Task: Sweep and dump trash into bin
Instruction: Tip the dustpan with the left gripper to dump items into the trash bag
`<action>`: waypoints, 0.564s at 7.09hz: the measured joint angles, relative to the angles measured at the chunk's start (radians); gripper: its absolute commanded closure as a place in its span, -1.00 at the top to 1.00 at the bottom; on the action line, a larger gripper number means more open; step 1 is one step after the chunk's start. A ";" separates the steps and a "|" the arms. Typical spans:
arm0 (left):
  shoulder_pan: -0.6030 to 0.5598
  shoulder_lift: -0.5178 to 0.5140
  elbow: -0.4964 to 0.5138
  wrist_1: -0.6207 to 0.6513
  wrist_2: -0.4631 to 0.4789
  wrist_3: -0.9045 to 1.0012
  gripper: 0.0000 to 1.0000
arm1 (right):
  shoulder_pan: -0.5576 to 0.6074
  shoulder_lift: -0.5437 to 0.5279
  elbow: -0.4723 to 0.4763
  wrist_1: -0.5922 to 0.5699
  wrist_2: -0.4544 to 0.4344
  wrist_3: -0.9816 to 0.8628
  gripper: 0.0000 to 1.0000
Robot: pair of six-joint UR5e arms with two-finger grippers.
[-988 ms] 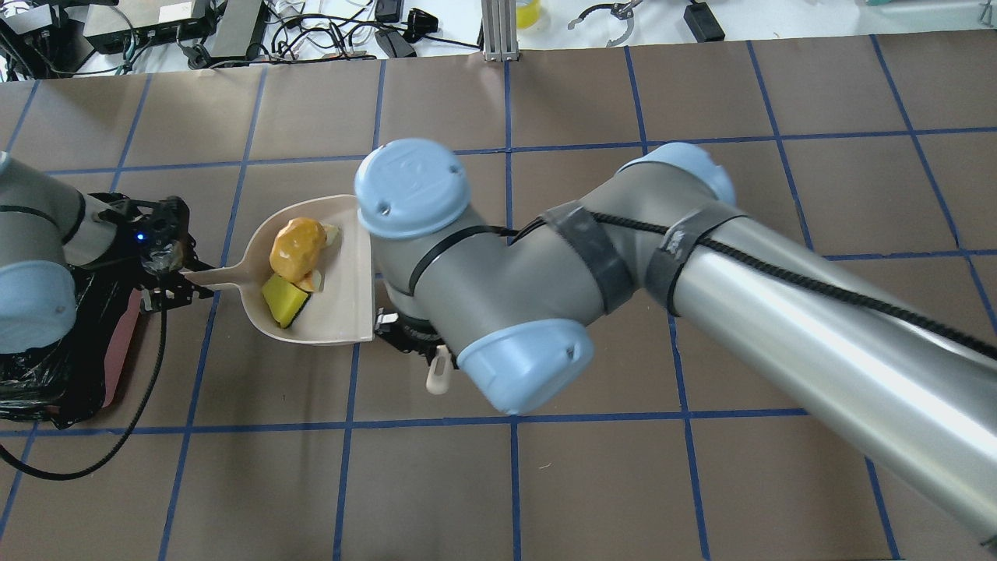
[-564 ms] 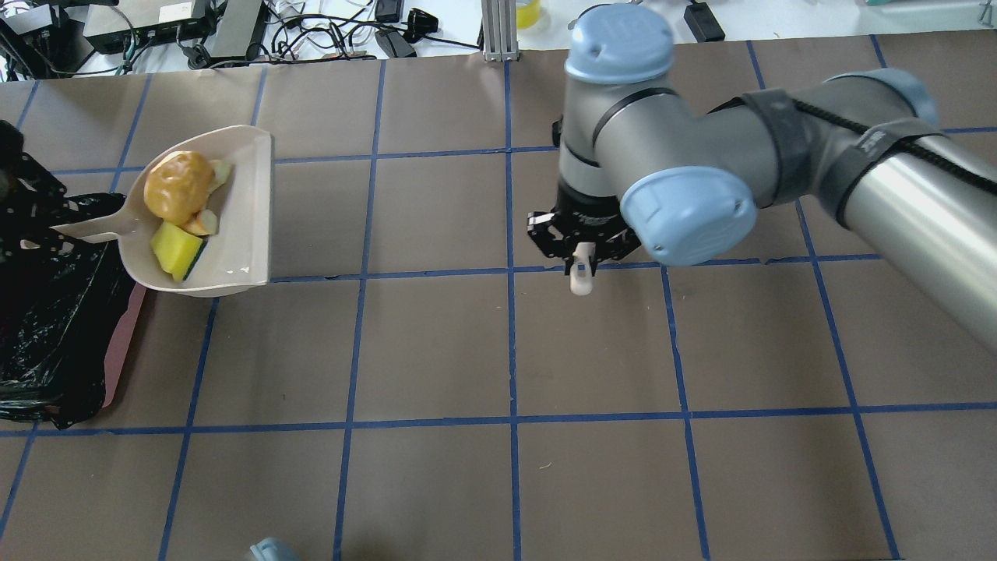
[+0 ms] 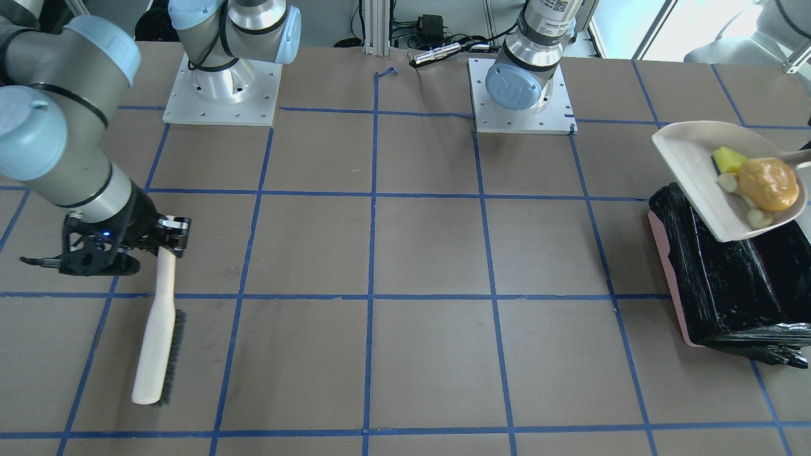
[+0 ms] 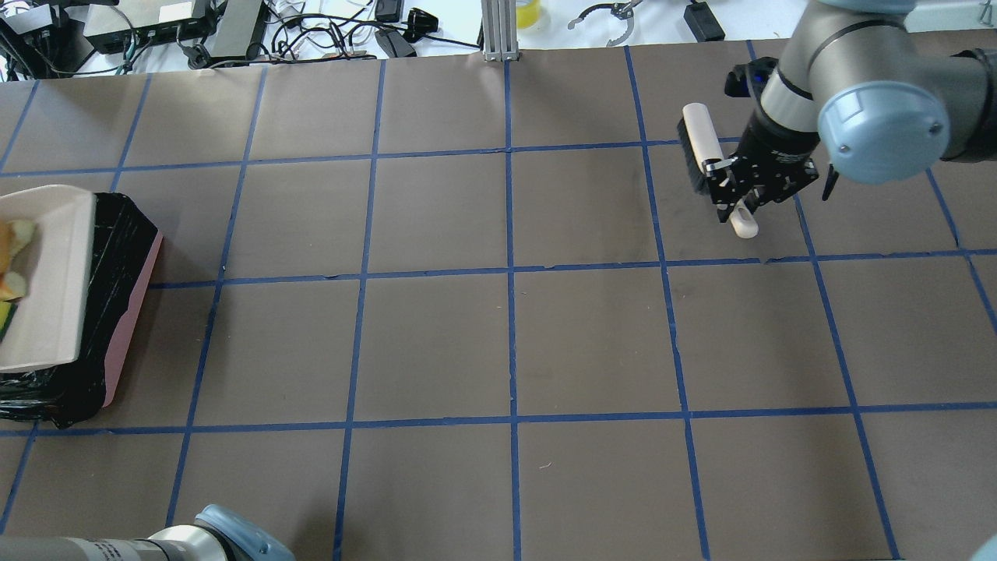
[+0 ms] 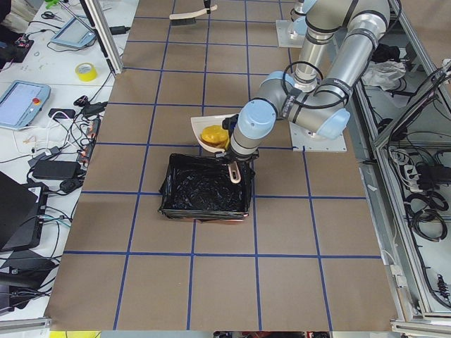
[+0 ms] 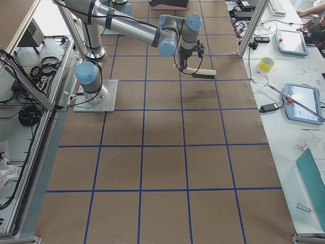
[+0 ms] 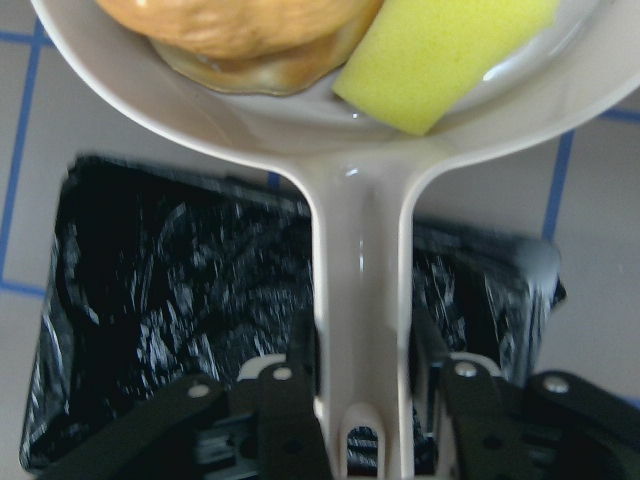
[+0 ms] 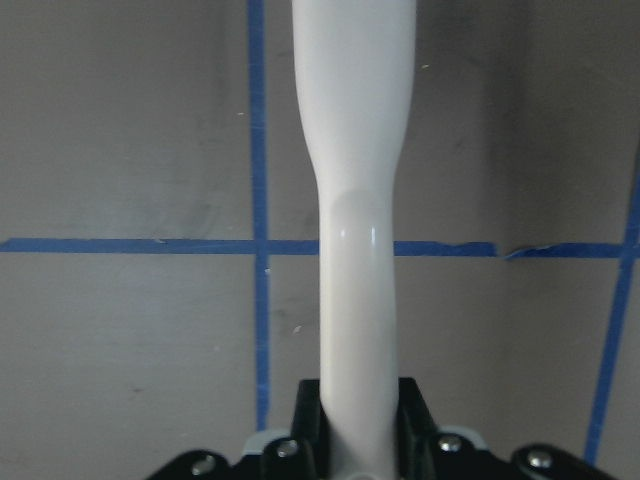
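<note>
I see my near arm, the right arm (image 6: 129, 24), reach out from its base over the brown table (image 6: 162, 168) with blue lines. Its gripper (image 6: 185, 65) points down and holds the white handle of a brush (image 6: 203, 73). The brush sticks out sideways, with dark bristles under it. It is up off the table, and a shadow lies below it. Far away, at the table's end, I see a bit of the pink bin (image 6: 170, 4). A yellow tape roll (image 6: 266, 63) sits on the white side table (image 6: 284, 81).

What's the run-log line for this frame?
left gripper: shut on dustpan handle, above bin | trash: in dustpan, not dumped | right gripper: shut on brush, away from bin
</note>
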 measured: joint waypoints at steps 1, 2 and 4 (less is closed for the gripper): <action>0.022 -0.009 0.043 0.047 0.069 0.015 -1.00 | -0.063 0.005 0.000 -0.020 -0.040 -0.060 -1.00; 0.026 -0.012 0.069 0.135 0.158 0.019 -1.00 | -0.121 0.016 0.001 -0.044 -0.059 -0.109 -1.00; -0.020 -0.014 0.078 0.370 0.362 0.030 -1.00 | -0.201 0.079 0.001 -0.110 -0.062 -0.177 -1.00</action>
